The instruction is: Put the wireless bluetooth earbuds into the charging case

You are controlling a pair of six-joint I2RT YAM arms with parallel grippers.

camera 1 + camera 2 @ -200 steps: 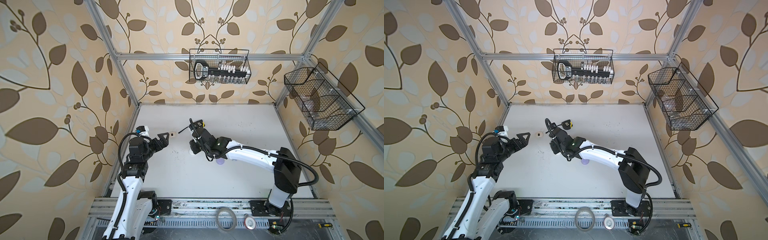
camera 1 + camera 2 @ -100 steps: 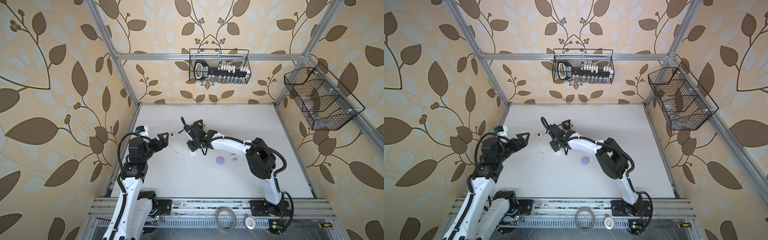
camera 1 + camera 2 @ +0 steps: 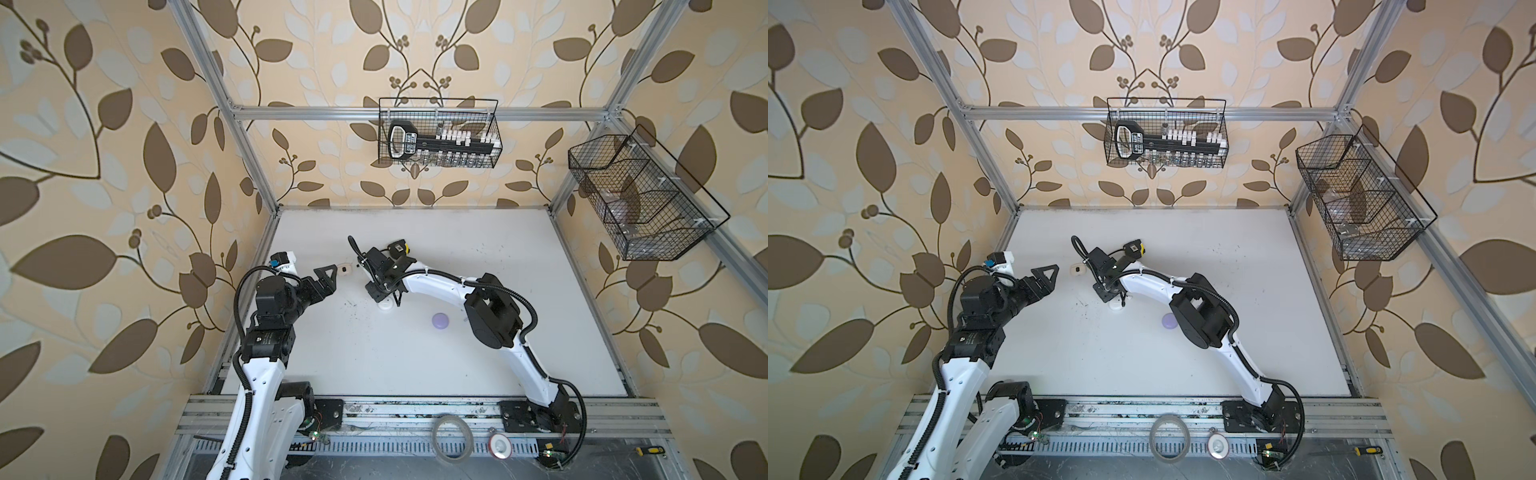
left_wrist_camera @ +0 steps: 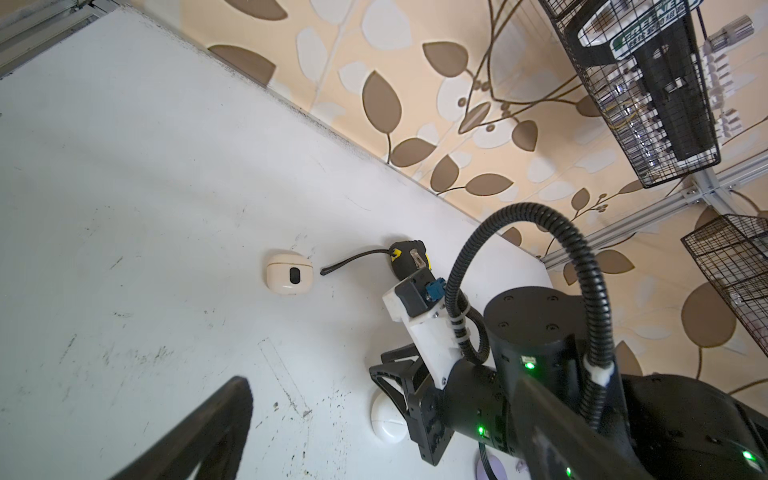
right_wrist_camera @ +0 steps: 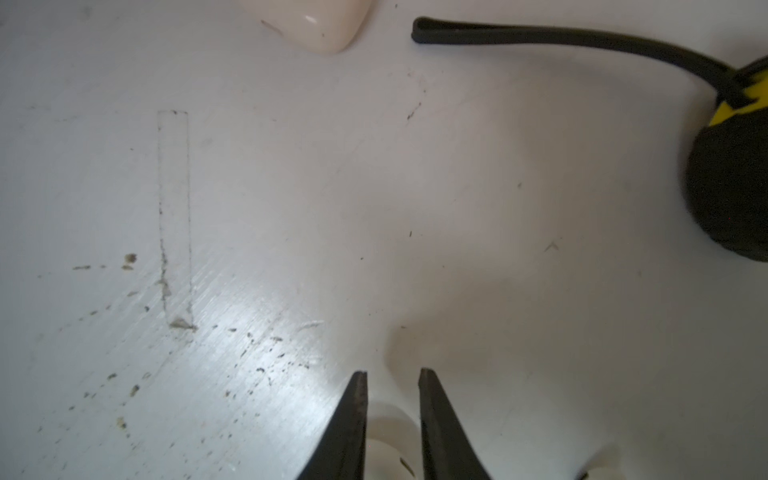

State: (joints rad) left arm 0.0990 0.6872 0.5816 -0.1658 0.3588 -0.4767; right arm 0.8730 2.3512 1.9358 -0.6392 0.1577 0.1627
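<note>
Three closed charging cases sit on the white table. The cream case [image 3: 345, 270] [image 4: 288, 272] lies just off my left gripper [image 3: 334, 277], which is wide open and empty. The round white case [image 3: 385, 306] [image 4: 388, 419] lies under my right gripper [image 5: 392, 374]. Its fingers [image 5: 359, 403] stand a narrow gap apart over that case, with nothing pinched between them. The lavender case [image 3: 440, 321] is to the right, with a tiny pale earbud [image 3: 464, 320] beside it. Another earbud, a white one, is visible by the right gripper's fingers.
A black and yellow tape measure [image 3: 399, 249] [image 5: 731, 187] with a black strap lies behind the right gripper. Wire baskets hang on the back wall [image 3: 438, 133] and the right wall [image 3: 640, 199]. A tape roll [image 3: 452, 438] lies on the front rail.
The right arm's elbow has swung inward to the left, uncovering the lavender case, while its gripper has stayed over the white case. The left arm has not moved.
</note>
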